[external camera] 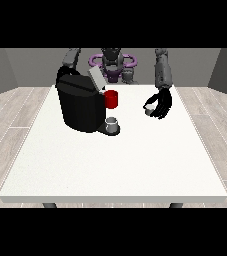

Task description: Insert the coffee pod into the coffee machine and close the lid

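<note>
Front view: no writing can be read. On the white surface [110,165] stands the black coffee machine [80,105], its lid [96,79] raised, a grey cup [112,123] on its tray and a red pod holder above. The robot hand at the view's right [161,105] curls round the coffee pod [149,110], well apart from the machine. The other robot hand is hidden.

The hand at the view's right [161,105] hangs low on a straight arm, fingers apparently curled; the other arm's hand is hidden.

White table [115,165] under coffee machine [80,107]
</note>
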Motion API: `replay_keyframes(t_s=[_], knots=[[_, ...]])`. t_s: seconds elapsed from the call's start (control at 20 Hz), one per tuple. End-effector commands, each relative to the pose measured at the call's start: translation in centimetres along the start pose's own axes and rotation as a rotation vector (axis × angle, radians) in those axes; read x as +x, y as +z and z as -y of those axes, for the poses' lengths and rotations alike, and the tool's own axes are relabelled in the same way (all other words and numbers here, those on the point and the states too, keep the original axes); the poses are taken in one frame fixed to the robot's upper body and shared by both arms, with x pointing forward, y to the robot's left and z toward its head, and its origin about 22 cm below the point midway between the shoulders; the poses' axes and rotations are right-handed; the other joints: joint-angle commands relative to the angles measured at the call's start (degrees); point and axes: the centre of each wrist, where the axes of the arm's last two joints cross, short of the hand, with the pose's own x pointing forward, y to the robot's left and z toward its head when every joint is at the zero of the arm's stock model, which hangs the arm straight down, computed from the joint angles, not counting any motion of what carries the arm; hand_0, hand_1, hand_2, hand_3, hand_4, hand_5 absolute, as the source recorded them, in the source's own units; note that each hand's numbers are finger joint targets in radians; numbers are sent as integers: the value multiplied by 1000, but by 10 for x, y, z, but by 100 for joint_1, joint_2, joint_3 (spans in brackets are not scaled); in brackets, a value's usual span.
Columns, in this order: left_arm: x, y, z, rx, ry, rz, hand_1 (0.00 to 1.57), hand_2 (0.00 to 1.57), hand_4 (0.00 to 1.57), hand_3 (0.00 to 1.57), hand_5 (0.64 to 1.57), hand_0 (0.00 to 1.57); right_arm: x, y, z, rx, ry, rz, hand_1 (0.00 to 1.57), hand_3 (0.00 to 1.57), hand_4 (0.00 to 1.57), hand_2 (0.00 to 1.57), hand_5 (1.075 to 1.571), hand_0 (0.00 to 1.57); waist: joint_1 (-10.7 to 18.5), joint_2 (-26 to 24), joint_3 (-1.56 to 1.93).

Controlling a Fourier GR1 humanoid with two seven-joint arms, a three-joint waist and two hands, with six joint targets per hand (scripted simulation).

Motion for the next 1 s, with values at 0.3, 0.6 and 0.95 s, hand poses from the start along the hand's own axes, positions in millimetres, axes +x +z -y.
replay_keyframes(t_s=[0.3,0.6,0.95], knots=[[-17,-2,-28,19,-148,-35,970,1054,319,793,1571,970,14,8,-21,22,-49,12,0,0,510,0,1571,0,-233,91,-5],[10,-12,-9,-15,-138,111,1317,1430,548,1407,1571,1317,-22,9,-1,-13,-42,-10,0,0,414,0,1571,0,51,-19,-1],[40,-29,-46,-44,-139,228,1342,1397,593,1362,1571,1342,-22,3,18,-26,-46,-66,0,0,438,0,1571,0,9,-370,-1]])
